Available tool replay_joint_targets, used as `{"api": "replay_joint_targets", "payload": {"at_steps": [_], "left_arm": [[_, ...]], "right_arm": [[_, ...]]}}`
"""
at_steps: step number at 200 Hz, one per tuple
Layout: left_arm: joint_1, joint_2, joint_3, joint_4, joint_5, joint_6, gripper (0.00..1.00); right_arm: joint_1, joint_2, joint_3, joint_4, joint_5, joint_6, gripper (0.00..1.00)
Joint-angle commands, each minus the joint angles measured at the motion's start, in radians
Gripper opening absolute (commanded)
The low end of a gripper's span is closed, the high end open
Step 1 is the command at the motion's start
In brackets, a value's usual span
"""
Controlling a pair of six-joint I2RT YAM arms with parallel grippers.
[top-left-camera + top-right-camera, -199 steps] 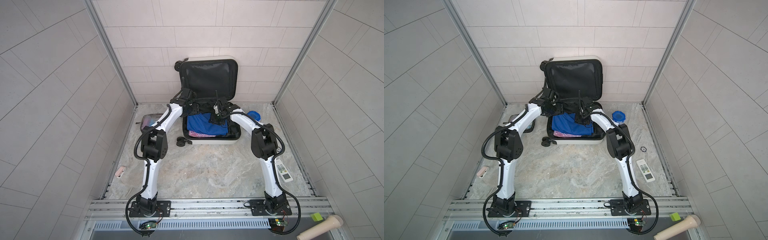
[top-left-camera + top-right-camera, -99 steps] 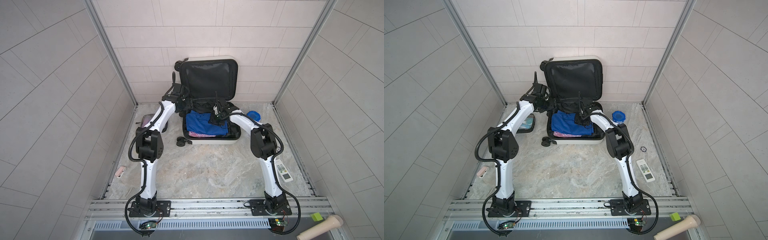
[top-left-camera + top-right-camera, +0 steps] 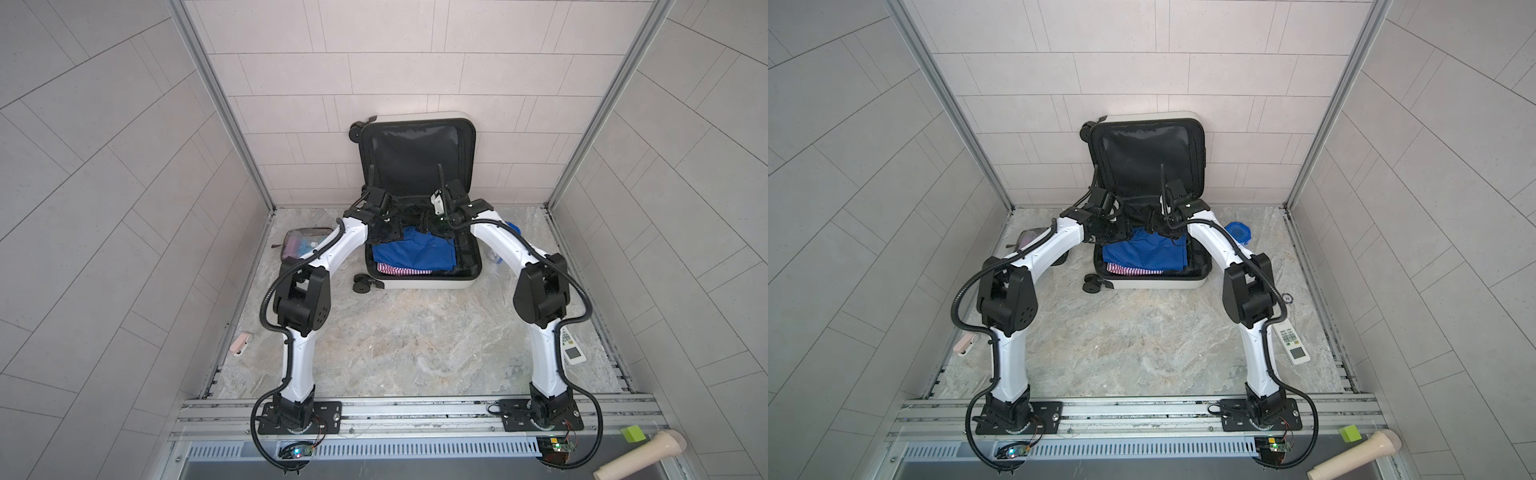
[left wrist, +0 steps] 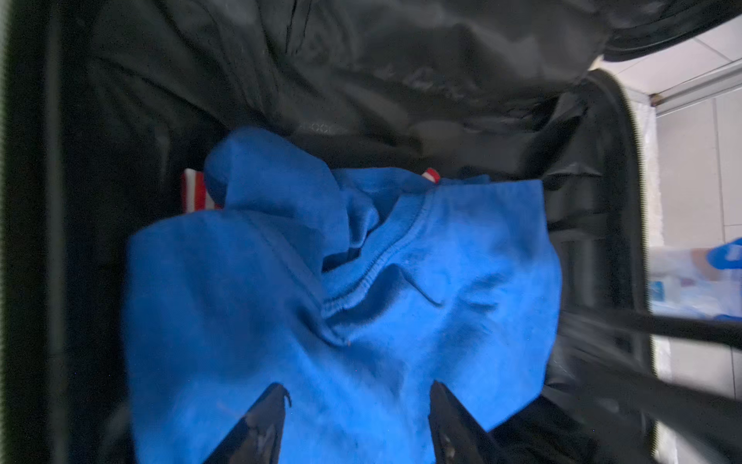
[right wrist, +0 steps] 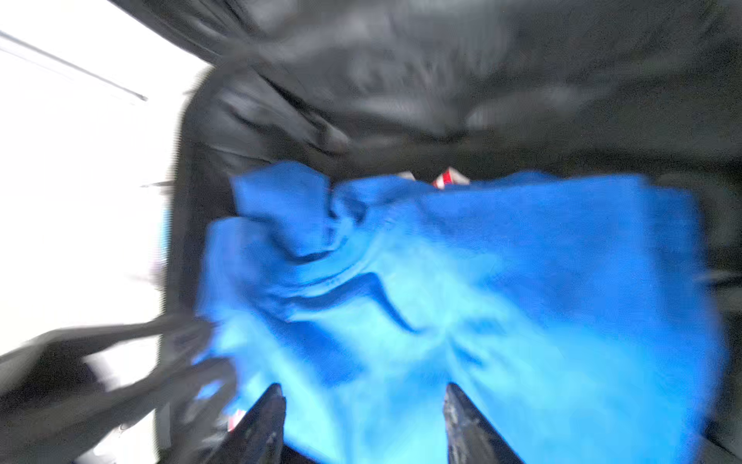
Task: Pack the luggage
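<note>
At the back of the worktop, against the tiled wall, the luggage lies open, its base flat and its black-lined lid propped upright. A blue garment fills most of the base, with a striped garment showing under its near edge. Both arms reach in over the rear of the base. Half a second ago the left arm had swung out beside the lid's left edge; it is now back over the cloth, so the left gripper hangs above the blue garment with its jaws apart and nothing between them. The right gripper has barely shifted, but its jaws, narrow a second ago, now stand wide over the same cloth and hold nothing (that wrist view is smeared by motion, yet the gap reads clearly). I take this as the blue garment having just been let go and settled, so that layer looks packed. The clear toiletry pouch on the worktop left of the luggage is not yet packed and is likely the next thing to go in.
</note>
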Motion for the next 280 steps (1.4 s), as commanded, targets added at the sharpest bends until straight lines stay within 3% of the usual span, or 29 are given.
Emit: {"api": "replay_joint_targets", "payload": {"at_steps": [1,81,129,155,214,246,280], "left_arm": [[0.007,0.032,0.005,0.052,0.001,-0.033,0.62],[0.009,0.101,0.099,-0.023,0.003,0.022,0.63],[0.011,-0.108,0.084,-0.093,-0.073,0.118,0.63],[0.037,-0.276,-0.033,-0.072,-0.149,0.15,0.66],[0.224,-0.58,-0.344,-0.067,-0.213,0.063,0.77],[0.414,-0.665,-0.546,0.005,-0.115,-0.042,0.78],[0.591,-0.631,-0.673,0.094,0.015,-0.144,0.79]], "right_arm": [[-0.026,-0.146,0.008,-0.086,0.052,-0.051,0.67],[-0.179,-0.564,-0.312,-0.064,0.148,-0.167,0.75],[-0.203,-0.697,-0.399,-0.078,0.126,-0.214,0.78],[-0.201,-0.761,-0.464,-0.055,0.102,-0.208,0.78],[-0.197,-0.844,-0.569,-0.06,0.121,-0.214,0.78],[-0.184,-0.882,-0.631,-0.049,0.072,-0.2,0.79],[-0.094,-0.9,-0.703,-0.007,0.087,-0.178,0.8]]}}
